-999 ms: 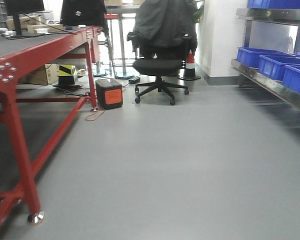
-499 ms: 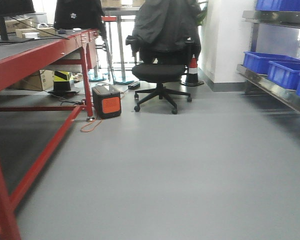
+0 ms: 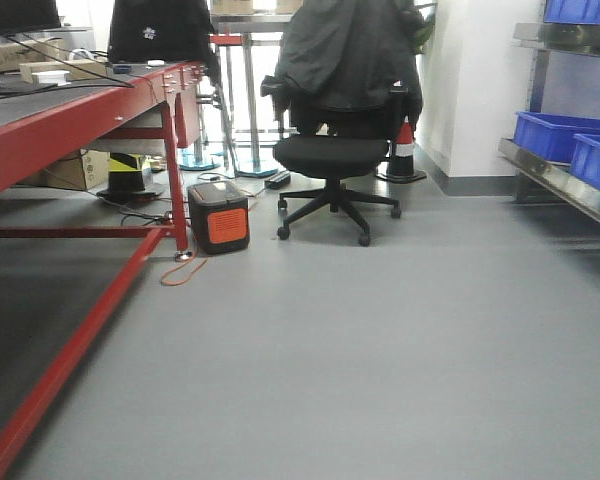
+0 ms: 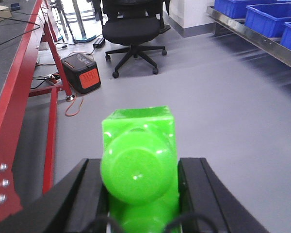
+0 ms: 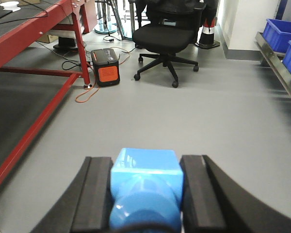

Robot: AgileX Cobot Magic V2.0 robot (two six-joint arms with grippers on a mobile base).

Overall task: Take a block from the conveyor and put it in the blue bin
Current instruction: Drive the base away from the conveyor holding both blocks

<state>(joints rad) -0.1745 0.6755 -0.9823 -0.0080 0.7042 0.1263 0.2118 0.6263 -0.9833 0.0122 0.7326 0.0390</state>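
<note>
My left gripper (image 4: 141, 162) is shut on a green block (image 4: 138, 145), held above the grey floor. My right gripper (image 5: 145, 160) is shut on a blue block (image 5: 145, 174), also above the floor. The conveyor runs along the left: a dark grey belt (image 3: 20, 100) on a red frame (image 3: 75, 120). It also shows in the left wrist view (image 4: 9, 58) and the right wrist view (image 5: 34, 22). Blue bins (image 3: 558, 135) stand on a steel shelf at the right. They also show in the left wrist view (image 4: 266, 19) and the right wrist view (image 5: 281, 29).
A black office chair (image 3: 335, 155) with a jacket over it stands ahead. A black and orange box (image 3: 220, 215) and an orange cable (image 3: 180, 270) lie by the conveyor leg. A traffic cone (image 3: 405, 150) stands by the wall. The steel shelf (image 3: 560, 185) lines the right side.
The front view has advanced along the conveyor. The near red leg has left the frame, the chair looks closer, and the blue bins have slid toward the right edge.
</note>
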